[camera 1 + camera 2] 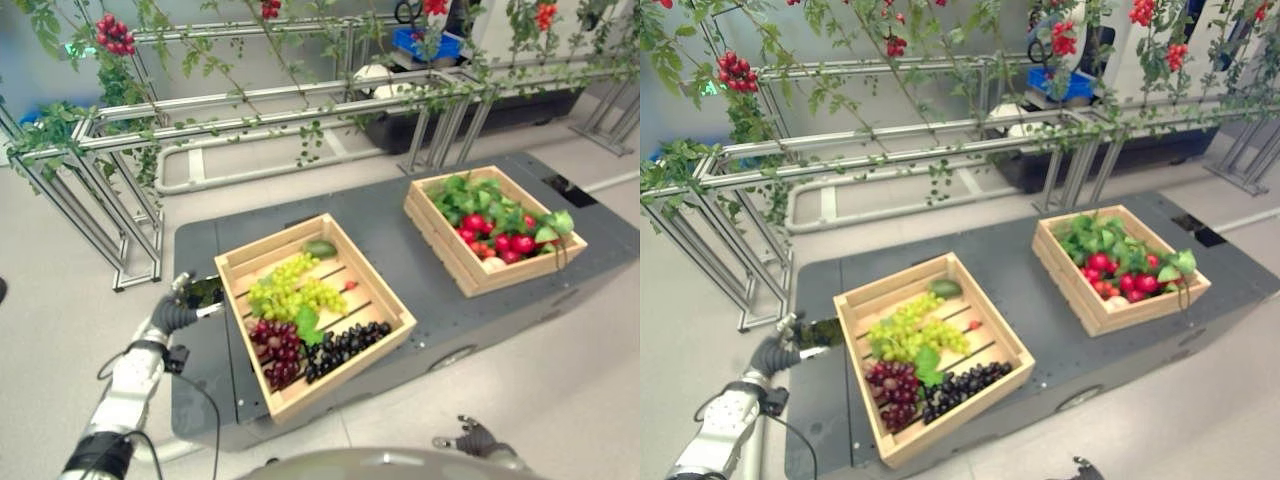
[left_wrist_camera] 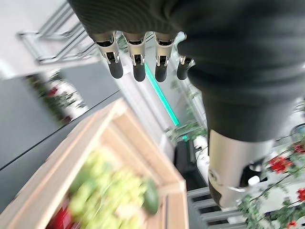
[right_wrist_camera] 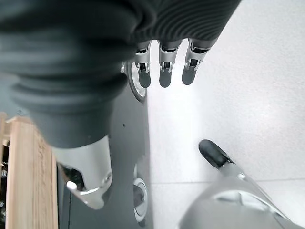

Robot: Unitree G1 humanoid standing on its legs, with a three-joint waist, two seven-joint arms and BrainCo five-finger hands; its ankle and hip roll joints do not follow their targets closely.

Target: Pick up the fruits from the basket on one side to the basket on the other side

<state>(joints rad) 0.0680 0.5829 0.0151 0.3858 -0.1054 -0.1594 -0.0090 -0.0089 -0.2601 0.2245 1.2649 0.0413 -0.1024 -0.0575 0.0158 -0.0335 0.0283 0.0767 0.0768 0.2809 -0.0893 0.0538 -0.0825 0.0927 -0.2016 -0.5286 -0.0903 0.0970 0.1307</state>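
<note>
A dark grey platform (image 1: 400,240) lay ahead of both hands, carrying two wooden crates. The near crate (image 1: 385,300) sat just to the right of the left hand (image 1: 183,296), which hovered at the platform's left edge beside the crate's left wall. In its wrist view its fingers (image 2: 138,67) hung straight and loose, gripping nothing, with the crate corner below them.

The far crate (image 1: 440,245) stood well apart from that hand, across the platform to the right, and farther ahead of the right hand (image 1: 478,438). That hand hung low by the platform's front edge, over the pale floor (image 1: 560,400); its fingers (image 3: 164,71) were relaxed and empty.

The near crate held green grapes (image 1: 290,288) in the middle, red grapes (image 1: 275,350) at its front left, black grapes (image 1: 345,345) to their right, and a green fruit (image 1: 320,248) at the back. The far crate held red fruits (image 1: 500,240) among green leaves (image 1: 470,195).

Beyond the platform stood a metal frame (image 1: 250,115) with vines and red berry clusters (image 1: 112,33).
</note>
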